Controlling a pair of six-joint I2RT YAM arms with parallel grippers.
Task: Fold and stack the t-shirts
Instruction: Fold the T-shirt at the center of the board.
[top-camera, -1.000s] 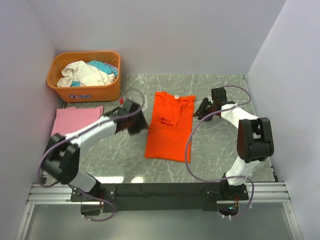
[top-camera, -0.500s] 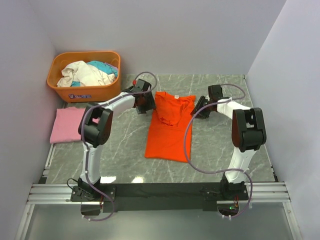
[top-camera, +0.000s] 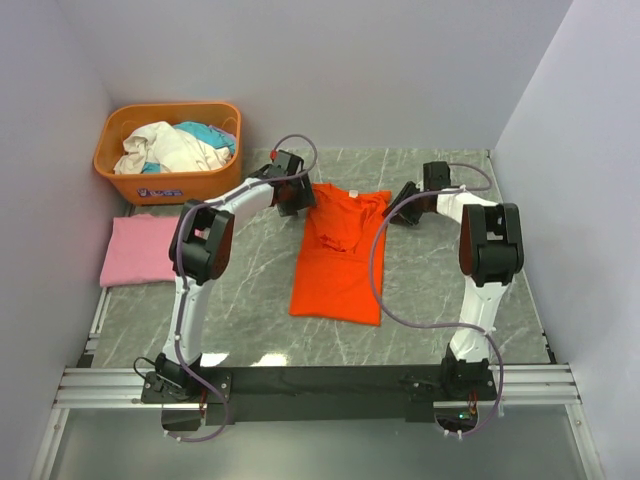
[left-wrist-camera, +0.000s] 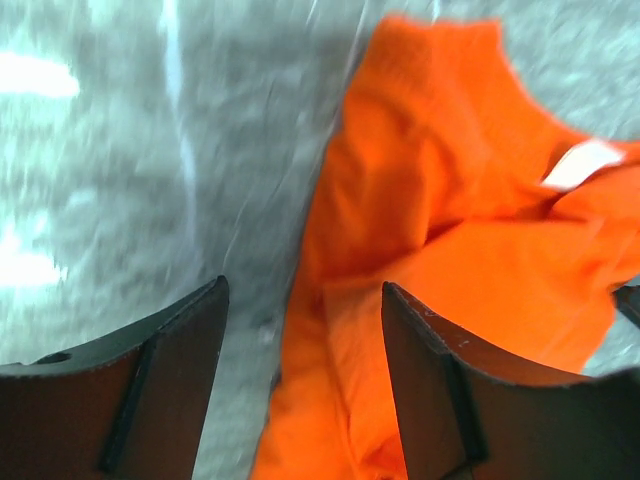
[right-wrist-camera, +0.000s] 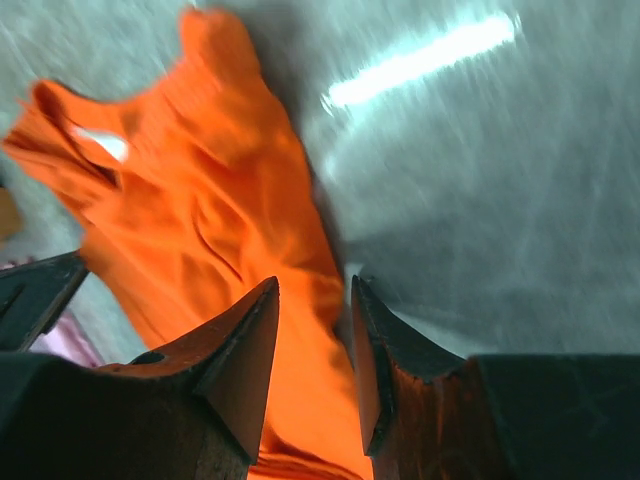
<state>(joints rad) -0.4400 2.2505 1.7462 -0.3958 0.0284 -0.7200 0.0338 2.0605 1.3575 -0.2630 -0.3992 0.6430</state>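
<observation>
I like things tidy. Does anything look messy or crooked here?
The bright orange-red cloth t-shirt lies slightly askew on the marble table, its collar end rumpled. White and teal clothes are heaped loose in the orange plastic basket. The folded pink t-shirt looks neat.

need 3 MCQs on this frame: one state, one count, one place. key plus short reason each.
1. The left tool is:
A) open over the orange shirt's edge
B) shut on cloth
C) out of view

2. Shirts lying on the table, outside the basket:
A) one
B) two
C) three

3. The pink shirt lies:
A) on the orange shirt
B) in the basket
C) at the table's left edge, in front of the basket

Key:
1 A: the left wrist view shows a wide gap between the fingers, with the shirt's edge below it.
2 B: only one orange and one pink.
3 C: the top view shows it folded there, apart from the orange shirt.
</observation>
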